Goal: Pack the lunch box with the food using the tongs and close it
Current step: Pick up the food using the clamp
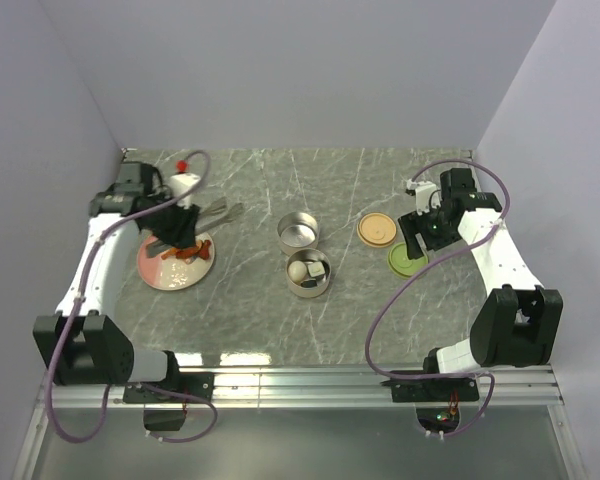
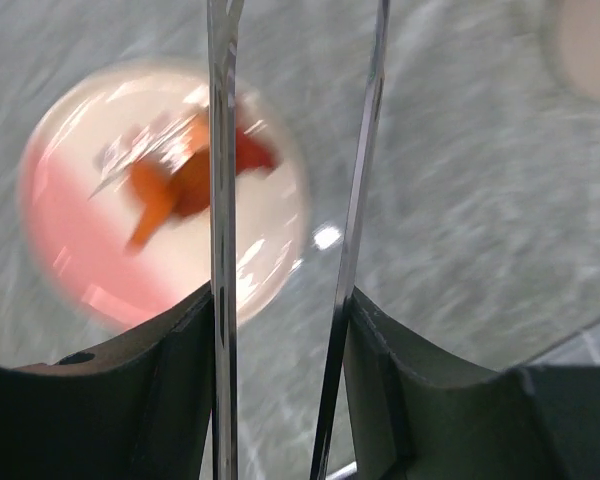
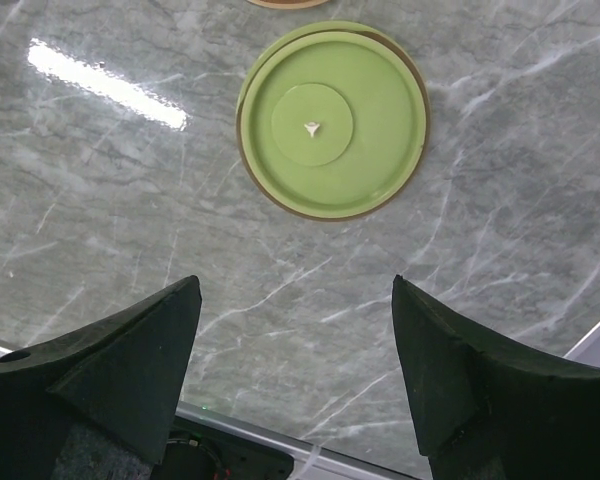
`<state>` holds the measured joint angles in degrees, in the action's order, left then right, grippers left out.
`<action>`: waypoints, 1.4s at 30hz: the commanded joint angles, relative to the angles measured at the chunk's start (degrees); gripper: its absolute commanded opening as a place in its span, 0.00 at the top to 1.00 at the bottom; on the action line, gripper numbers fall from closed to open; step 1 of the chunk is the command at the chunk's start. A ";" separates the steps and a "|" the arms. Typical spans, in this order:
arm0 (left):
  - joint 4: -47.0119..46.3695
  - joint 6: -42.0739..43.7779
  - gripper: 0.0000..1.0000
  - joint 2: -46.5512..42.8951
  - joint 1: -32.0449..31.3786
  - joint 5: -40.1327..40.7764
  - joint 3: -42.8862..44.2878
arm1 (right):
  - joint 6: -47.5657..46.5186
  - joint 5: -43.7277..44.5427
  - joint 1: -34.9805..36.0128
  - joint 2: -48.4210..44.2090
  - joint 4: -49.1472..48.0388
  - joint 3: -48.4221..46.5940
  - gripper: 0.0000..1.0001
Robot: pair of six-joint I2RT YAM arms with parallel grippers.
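Observation:
My left gripper (image 1: 180, 228) hangs over the pink plate (image 1: 162, 276), half open around the tongs (image 1: 223, 211). In the left wrist view the tongs' two slim arms (image 2: 220, 200) run forward between my left gripper's (image 2: 280, 310) fingers (image 2: 170, 380), standing apart, one crossing the orange-red food chunks (image 2: 180, 185) on the plate (image 2: 65, 210). Two steel lunch box tins stand mid-table: the far one (image 1: 298, 232) looks empty, the near one (image 1: 308, 272) holds a whitish ball and a dark piece. My right gripper (image 3: 295, 330) is open and empty, just short of the green lid (image 3: 332, 120).
The pale orange lid (image 1: 377, 230) lies flat beside the green lid (image 1: 408, 260) at the right, under the right wrist. A white piece with a red tip shows by my left gripper. Grey walls close in the marble table on three sides.

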<state>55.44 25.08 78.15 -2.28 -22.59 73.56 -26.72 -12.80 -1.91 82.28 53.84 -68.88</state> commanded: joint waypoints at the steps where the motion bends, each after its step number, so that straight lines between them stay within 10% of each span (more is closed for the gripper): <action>1: 4.93 6.55 0.47 -6.25 8.40 2.72 -2.09 | 0.53 -2.05 0.33 -2.30 0.47 -1.96 0.17; 13: 5.91 16.40 0.46 -5.03 23.90 7.73 -5.88 | 5.45 -3.46 6.48 -1.07 -2.25 -3.36 0.15; 42: 1.95 16.67 0.59 1.04 23.99 11.60 -7.38 | 5.36 -3.02 7.19 -0.19 -2.52 -2.84 0.15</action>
<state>58.76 41.15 79.24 21.52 -10.87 65.78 -21.69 -15.94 5.02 82.54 52.71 -70.11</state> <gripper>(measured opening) 0.424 0.849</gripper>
